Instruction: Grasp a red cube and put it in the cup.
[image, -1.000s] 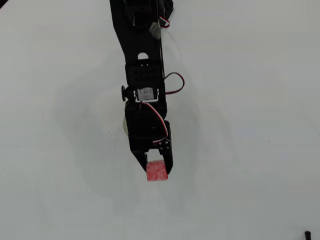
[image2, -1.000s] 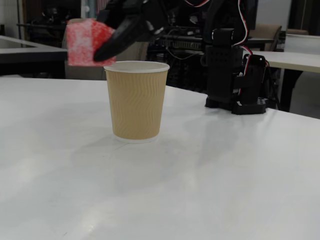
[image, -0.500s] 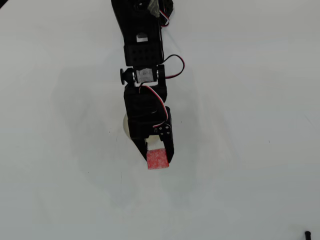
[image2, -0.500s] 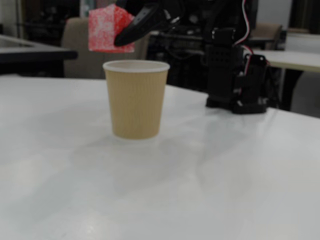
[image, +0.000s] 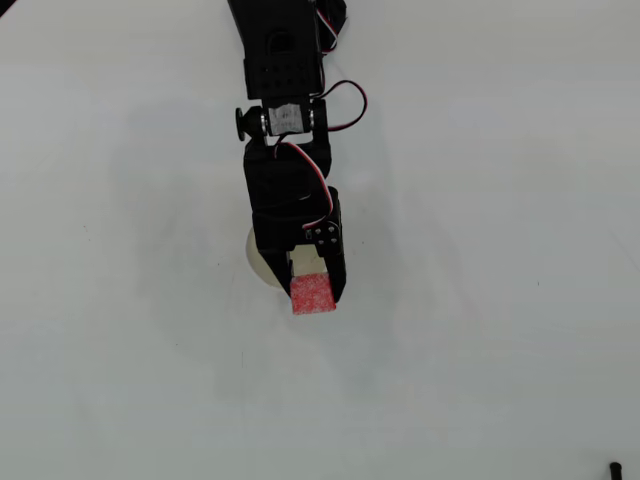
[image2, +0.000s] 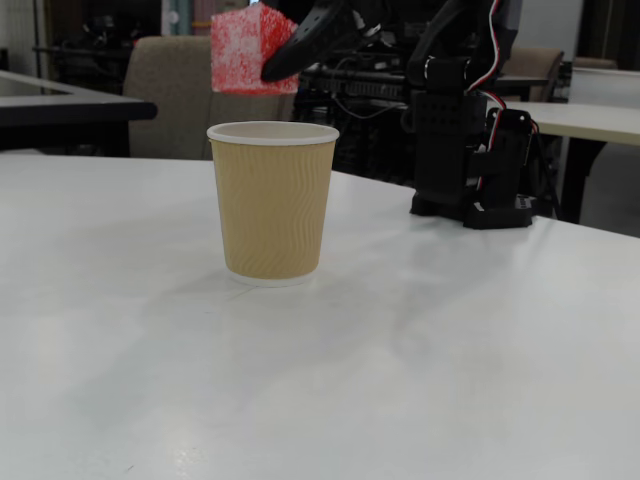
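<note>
Pincer (image: 312, 290) of the black robot arm (image: 285, 120) was clamped on the red cube (image: 312, 294), holding the small speckled block between its two dark fingers, lifted clear of the white table (image: 500, 300). From overhead, the cube sat at the pincer's tip, at the near edge of the cup (image: 256, 262), of which only a pale crescent of rim showed to the left of the arm and a little more between the fingers, the rest hidden beneath the arm. In the fixed view the pincer (image2: 270, 62) reached in from the upper right, and the cube (image2: 252, 50) hung in the air above the rim of the tan paper cup (image2: 272, 200), over the left part of the opening and not touching it. Compared with a second before, the cube had been drawn back toward the arm's base in the overhead view, from well beyond the cup to its edge; in the fixed view it had shifted rightward and higher, from beside the cup's left side to above its mouth. That suggested the carry was nearly done and the release was the step left. Whether the cube was fully centred over the opening could not be told, since the arm covered most of the cup from above. A drop from off centre might catch the rim or tip the light cup.
</note>
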